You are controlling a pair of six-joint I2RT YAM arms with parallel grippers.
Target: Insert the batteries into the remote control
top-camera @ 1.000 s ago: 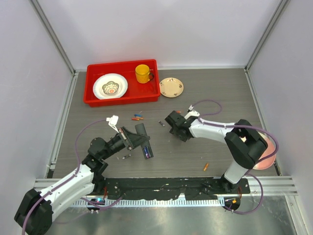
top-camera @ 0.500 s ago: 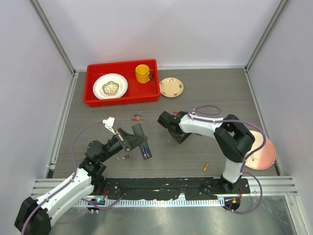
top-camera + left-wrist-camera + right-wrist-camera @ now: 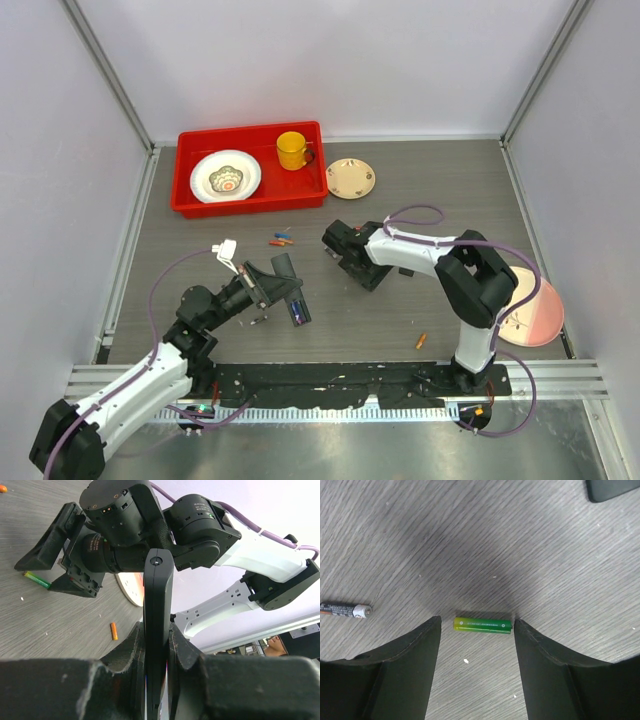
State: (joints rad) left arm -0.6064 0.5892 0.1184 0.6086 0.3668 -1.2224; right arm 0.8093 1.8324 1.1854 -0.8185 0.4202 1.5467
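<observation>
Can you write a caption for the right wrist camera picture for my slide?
The open right gripper straddles a green battery lying on the grey table.

Inventory: one remote control (image 3: 158, 595); one red tray (image 3: 255, 204); one yellow mug (image 3: 292, 150); one bowl (image 3: 229, 180); three plates: white plate (image 3: 203, 186), beige plate (image 3: 351, 178), pink plate (image 3: 540, 316). Right wrist view shows two cells: green battery (image 3: 482, 625), black battery (image 3: 344, 610).

Bright, even light fills the top view, and shadows there are soft. In the right wrist view a broad dark shadow crosses the middle of the tabletop (image 3: 555, 565). The left gripper (image 3: 156, 639), low in its own view, is out of focus.
</observation>
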